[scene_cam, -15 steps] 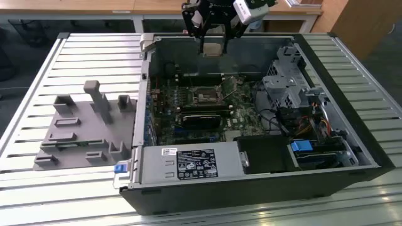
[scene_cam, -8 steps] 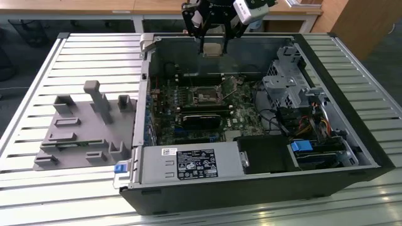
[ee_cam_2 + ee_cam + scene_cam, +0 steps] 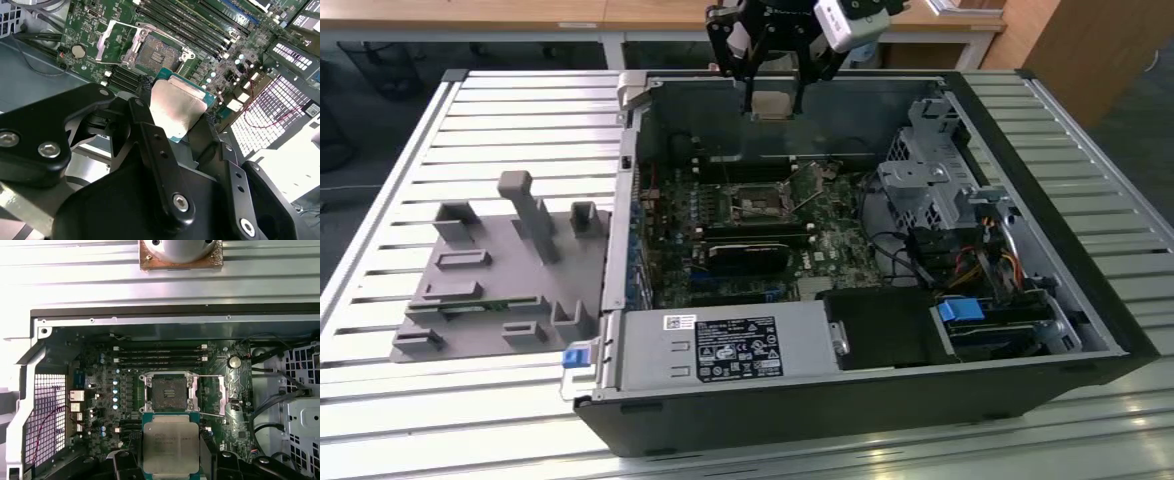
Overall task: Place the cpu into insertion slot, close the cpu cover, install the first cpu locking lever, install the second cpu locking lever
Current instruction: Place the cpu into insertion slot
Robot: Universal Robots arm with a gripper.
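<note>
Between the jaws of the gripper (image 3: 774, 98): the chip (image 3: 774, 105), pinched by two opposite edges, jaws closed on it. Same chip in both wrist views, (image 3: 177, 107) and (image 3: 171, 447): flat dull silver square w/ green rim, metal top toward the cams, one black finger (image 3: 141, 112) at one edge and the second at the opposite one.

Hangs high in the exterior view, near the far wall of the open computer case (image 3: 854, 415), well apart from the green board (image 3: 100, 385) below. Not touching anything but the fingers.

Below, approx. in the middle of the board: the socket (image 3: 169, 392), also (image 3: 157, 52) and (image 3: 757, 205). Empty, dark inner field bare, silver rim around. The cover (image 3: 212, 395) swung open to one side of the socket, between it and a round coin battery (image 3: 234, 361). Beside the cover a thin wire rod (image 3: 210, 414), probably one lever, released; cannot tell about the other.

Progress, as a judgement: step 1 of 4 in hand only. Chip picked up and carried, not seated. Left: seating the chip, closing the cover, both levers.

Further out: long memory slots (image 3: 160, 357) beside the socket, grey power supply box (image 3: 720, 350) at the near wall. On the slatted table (image 3: 454, 430), at the exterior view's left, a grey plastic holder (image 3: 494, 270), well apart from the case.
</note>
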